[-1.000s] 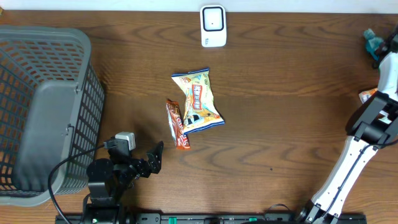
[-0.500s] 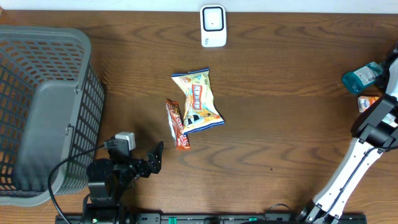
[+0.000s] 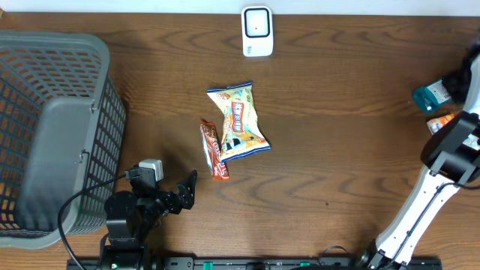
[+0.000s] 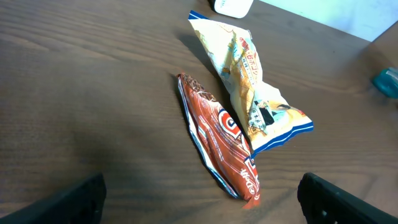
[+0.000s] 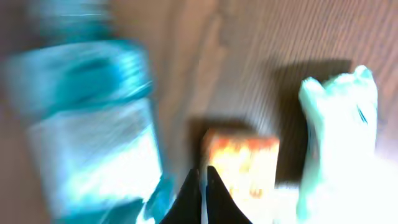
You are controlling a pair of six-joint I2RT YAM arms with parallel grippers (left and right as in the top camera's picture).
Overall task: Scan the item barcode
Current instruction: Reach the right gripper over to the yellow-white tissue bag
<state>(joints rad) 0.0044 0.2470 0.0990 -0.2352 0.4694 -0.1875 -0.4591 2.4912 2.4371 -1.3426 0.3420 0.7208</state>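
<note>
Teal bottle [image 3: 431, 95] near table [image 3: 337, 165] edge

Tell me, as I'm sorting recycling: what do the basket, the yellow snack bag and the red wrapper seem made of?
Basket: probably moulded grey plastic, matte, judging by its even lattice walls. Yellow snack bag: thin glossy plastic film, crinkled and printed. Red wrapper: similar shiny film, perhaps foil-lined; highlights run along its creases.

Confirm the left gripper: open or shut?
Open. The left gripper shows its fingers at opposite bottom corners of the wrist view, wide apart, holding nothing.
</note>
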